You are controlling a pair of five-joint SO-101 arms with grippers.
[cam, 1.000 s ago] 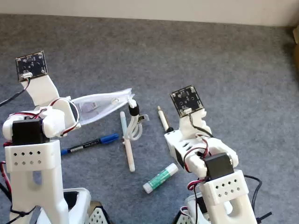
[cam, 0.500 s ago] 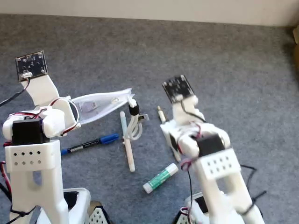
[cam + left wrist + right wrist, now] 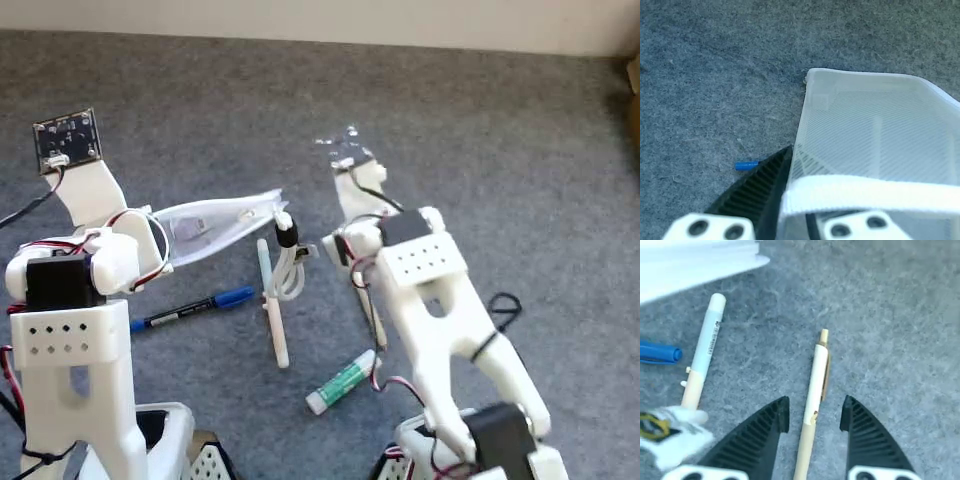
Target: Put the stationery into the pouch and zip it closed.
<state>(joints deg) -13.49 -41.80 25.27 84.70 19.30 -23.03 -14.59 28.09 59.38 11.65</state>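
Observation:
A white mesh pouch (image 3: 215,225) lies on the grey carpet, and my left gripper (image 3: 792,160) is shut on its edge (image 3: 865,192). Beside it lie a white pen (image 3: 271,300), a blue pen (image 3: 195,308), a coiled white cable (image 3: 290,262) and a green glue stick (image 3: 343,381). My right gripper (image 3: 815,400) is open just above a cream pen (image 3: 819,365), one finger on each side of it. The right wrist view also takes in the white pen (image 3: 702,355), the blue pen's cap (image 3: 660,353) and the pouch's corner (image 3: 695,260).
Grey carpet (image 3: 480,120) covers the whole work area, with open room at the back and to the right. The right arm's body (image 3: 410,260) stretches over the middle. A black cable loop (image 3: 503,303) lies to its right.
The right arm has swung forward and down over the cream pen, its wrist camera moving toward the back. The left arm and the pouch have stayed still.

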